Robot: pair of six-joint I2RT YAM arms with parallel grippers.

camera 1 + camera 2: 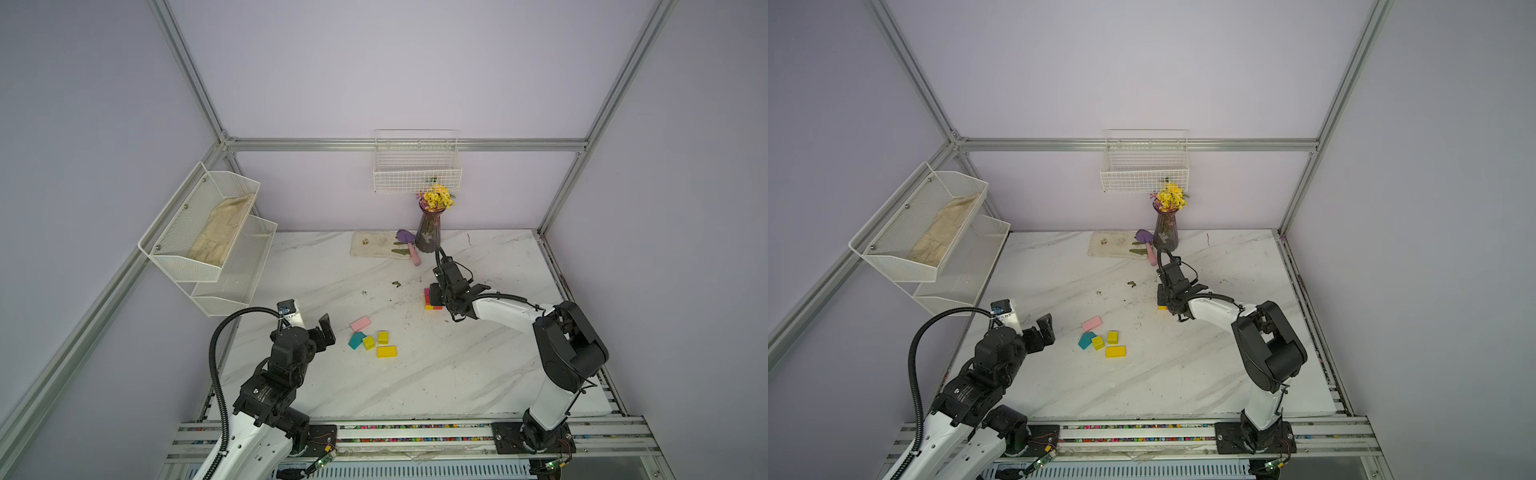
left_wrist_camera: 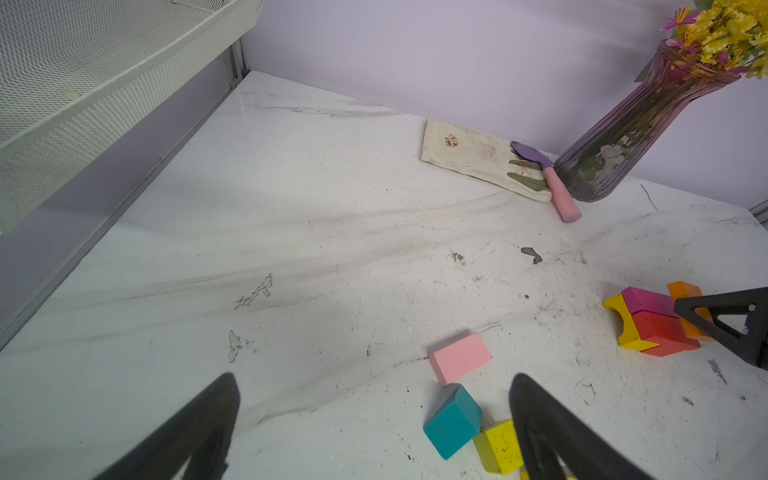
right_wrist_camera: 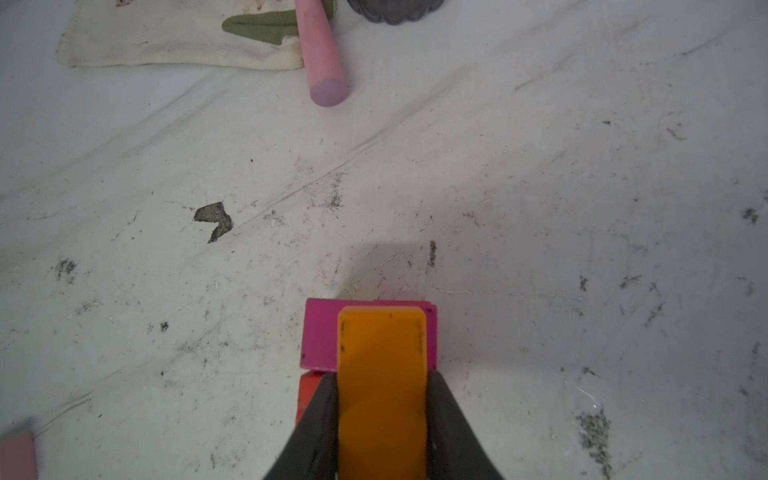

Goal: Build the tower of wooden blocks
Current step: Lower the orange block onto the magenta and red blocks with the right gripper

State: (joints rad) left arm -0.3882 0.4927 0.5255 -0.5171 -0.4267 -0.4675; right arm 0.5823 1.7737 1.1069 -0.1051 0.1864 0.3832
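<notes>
Orange block [image 3: 382, 374] pinched between right gripper [image 3: 382, 376] fingers [image 3: 320, 415], held just over the tower [image 2: 648, 328].
Tower counted: three blocks, yellow, red, magenta. Loose beside the wide-spread left gripper [image 2: 374, 378]: one pink block [image 1: 360, 323], one teal block [image 1: 356, 340], three yellow blocks [image 1: 386, 351].

- A robot lab test cell: an aluminium frame [image 1: 311, 144] and lilac panels [image 1: 374, 75] enclose the marble-look table [image 1: 436, 374].
- Staged homely props: a flower vase [image 1: 430, 232] just beyond the right claw [image 3: 382, 375], and a wire basket [image 1: 417, 174] on the wall above it.
</notes>
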